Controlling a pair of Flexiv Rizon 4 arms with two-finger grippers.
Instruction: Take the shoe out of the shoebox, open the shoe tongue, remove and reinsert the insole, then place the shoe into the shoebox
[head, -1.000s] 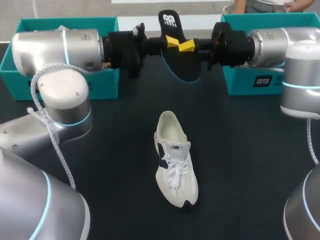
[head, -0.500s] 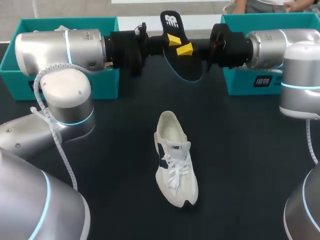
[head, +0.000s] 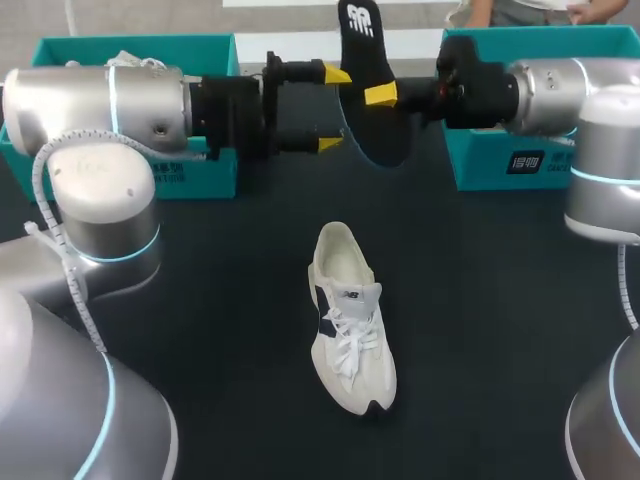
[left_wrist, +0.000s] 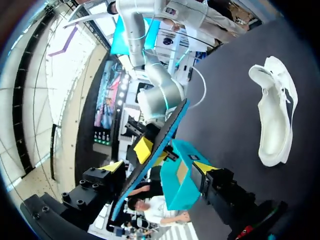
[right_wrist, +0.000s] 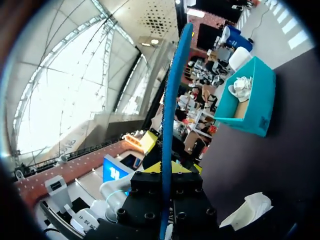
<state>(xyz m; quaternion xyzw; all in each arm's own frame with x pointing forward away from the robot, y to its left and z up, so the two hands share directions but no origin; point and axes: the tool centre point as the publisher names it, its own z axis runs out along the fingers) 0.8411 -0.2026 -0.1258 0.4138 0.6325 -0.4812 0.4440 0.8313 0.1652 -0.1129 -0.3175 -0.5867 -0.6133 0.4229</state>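
Note:
A black insole (head: 368, 95) hangs above the table's far side, standing nearly upright. My right gripper (head: 382, 96) is shut on its middle, one yellow fingertip lying on its face. My left gripper (head: 333, 108) is open just to the left, its fingertips (head: 336, 73) spread above and below the insole's near edge. The left wrist view shows the insole (left_wrist: 159, 144) edge-on between the spread fingers of my left gripper (left_wrist: 158, 167). Seen from the right wrist, the insole's blue edge (right_wrist: 172, 100) rises out of my shut right gripper (right_wrist: 167, 169). The white shoe (head: 350, 320) lies mid-table, toe nearest.
A teal shoebox (head: 195, 172) stands at the back left with something white inside; it is the shoebox (right_wrist: 257, 95) ahead of my right gripper. A second teal box (head: 485, 165) stands at the back right. The shoe (left_wrist: 275, 110) lies apart from both arms.
My left gripper has opened, let go of the insole and drawn back to the left. My right gripper has shut on the insole, which now stands higher and more upright.

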